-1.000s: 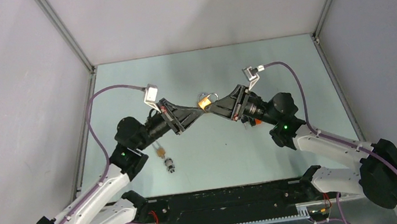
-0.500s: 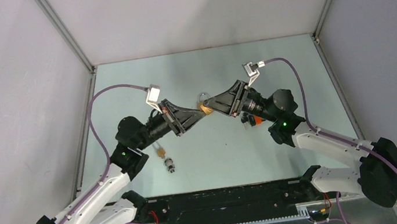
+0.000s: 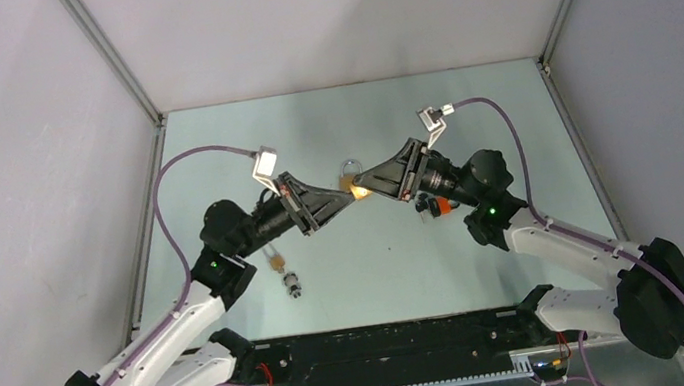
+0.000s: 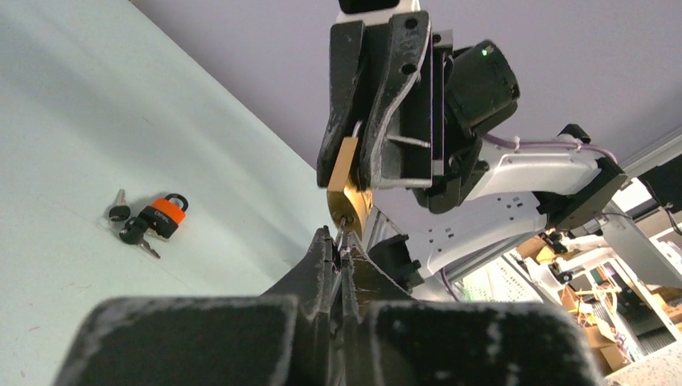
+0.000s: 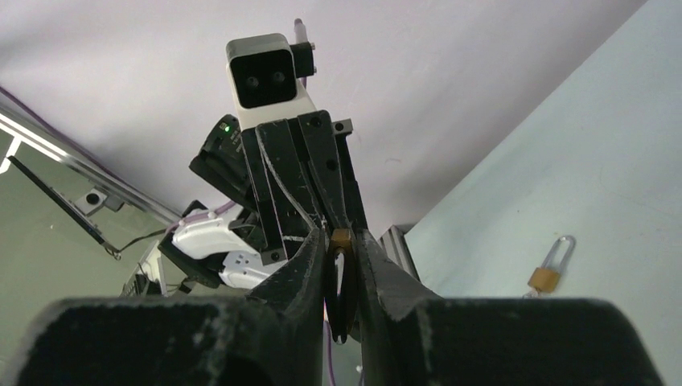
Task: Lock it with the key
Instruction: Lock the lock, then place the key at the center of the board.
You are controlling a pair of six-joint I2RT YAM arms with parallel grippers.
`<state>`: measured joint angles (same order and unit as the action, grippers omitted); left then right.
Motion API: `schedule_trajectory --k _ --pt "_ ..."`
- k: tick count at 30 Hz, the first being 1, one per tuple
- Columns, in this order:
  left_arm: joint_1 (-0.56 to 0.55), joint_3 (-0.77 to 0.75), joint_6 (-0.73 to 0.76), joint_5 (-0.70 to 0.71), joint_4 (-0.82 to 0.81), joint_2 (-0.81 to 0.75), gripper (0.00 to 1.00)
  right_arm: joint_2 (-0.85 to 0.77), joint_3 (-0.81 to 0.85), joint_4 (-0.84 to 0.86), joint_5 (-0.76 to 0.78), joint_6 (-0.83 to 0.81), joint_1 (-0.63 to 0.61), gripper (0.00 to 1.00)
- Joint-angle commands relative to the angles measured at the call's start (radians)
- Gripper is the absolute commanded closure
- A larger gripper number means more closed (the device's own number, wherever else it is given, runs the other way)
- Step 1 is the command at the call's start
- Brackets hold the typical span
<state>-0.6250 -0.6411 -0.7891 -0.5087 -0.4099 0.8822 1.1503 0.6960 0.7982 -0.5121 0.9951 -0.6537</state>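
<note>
A spare brass lock (image 3: pixel 276 260) lies on the table (image 3: pixel 467 105), at about 7 o'clock from where the arms meet and well apart from them. The left gripper (image 4: pixel 339 245) is pinched tight on a thin metal sliver, by the look of it the key (image 4: pixel 343 232). It is held blade-forward, probably so that a roll of the wrist can turn it. The key's tip touches the keyway in the bottom face of the padlock (image 4: pixel 347 189), just at 12 o'clock from the left fingertips in the left wrist view. The right gripper (image 5: pixel 340 241), coming in from 3 o'clock in the top view, clamps the brass body narrowly between its fingers and raised off the table, likely to brace it against the twist. I cannot tell whether the shackle is seated. An orange lock (image 3: pixel 437 207) lies at 4 o'clock.
</note>
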Motion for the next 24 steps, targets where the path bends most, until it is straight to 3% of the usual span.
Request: schedule_trajectory --k 1,9,14,19,24 --pt "0.036 0.054 0.003 -0.113 -0.059 -0.078 1.0 -0.065 -0.003 0.01 0.021 -0.001 0.089 1.0" --pt "0.095 0.134 0.01 -0.127 -0.038 -0.116 1.0 -0.092 -0.068 0.062 0.024 0.039 0.144 1.0" --pt "0.094 0.148 0.051 -0.059 0.024 -0.028 1.0 -0.066 -0.1 -0.083 0.028 -0.018 0.134 1.0" --pt "0.034 0.158 0.094 0.094 0.037 0.19 1.0 -0.015 -0.168 -0.271 0.118 -0.144 0.069 1.0" --pt "-0.037 0.1 0.11 0.249 0.039 0.429 1.0 0.082 -0.228 -0.347 0.211 -0.234 -0.015 1.0"
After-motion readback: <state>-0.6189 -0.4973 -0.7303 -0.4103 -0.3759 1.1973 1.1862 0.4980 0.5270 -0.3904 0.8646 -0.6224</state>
